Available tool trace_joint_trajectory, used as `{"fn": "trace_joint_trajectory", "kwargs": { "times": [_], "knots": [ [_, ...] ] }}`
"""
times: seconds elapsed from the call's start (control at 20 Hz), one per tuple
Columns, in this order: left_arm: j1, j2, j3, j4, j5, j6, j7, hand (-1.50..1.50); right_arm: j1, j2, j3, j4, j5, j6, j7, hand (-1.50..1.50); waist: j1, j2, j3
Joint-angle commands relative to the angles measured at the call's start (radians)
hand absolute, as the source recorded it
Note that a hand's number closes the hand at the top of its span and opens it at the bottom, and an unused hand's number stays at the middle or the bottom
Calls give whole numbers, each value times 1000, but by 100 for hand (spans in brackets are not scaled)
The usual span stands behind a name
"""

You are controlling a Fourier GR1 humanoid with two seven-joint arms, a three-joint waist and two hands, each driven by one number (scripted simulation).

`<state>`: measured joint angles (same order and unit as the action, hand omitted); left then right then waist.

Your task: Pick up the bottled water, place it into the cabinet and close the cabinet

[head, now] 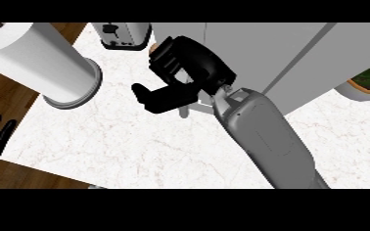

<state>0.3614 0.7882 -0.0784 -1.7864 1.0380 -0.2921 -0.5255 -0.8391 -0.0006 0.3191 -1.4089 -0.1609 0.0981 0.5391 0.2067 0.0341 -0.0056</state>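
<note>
One hand, the right hand point(189, 71), fingers curled at the cabinet point(289, 63) near the counter's point(145, 137) far edge; slipping could leave it ajar.

no readable text, no labels, no brands, no numbers, no signs anywhere

toaster point(123, 35) left of cabinet point(253, 54), roll point(47, 61) further left

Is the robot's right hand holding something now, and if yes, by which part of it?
It cannot be told. The right hand is raised at the cabinet, seen from its back; no bottle shows, and anything in it would be hidden.
</note>
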Motion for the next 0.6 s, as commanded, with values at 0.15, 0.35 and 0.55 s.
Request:
{"fn": "trace_joint_trajectory", "kwargs": {
  "times": [0.15,0.35,0.55],
  "knots": [
    [6,-9,7,15,2,-27,-9,-150,-198,1,-72,258,-4,-185,-110,150,-22,7,1],
    [25,-8,15,20,2,-34,-11,-150,-221,1,-97,309,-51,-265,-120,-150,-26,8,1],
    [44,-14,25,13,10,-39,-19,-150,-205,1,-95,329,-110,-315,-160,-150,-31,6,3]
  ]
}}
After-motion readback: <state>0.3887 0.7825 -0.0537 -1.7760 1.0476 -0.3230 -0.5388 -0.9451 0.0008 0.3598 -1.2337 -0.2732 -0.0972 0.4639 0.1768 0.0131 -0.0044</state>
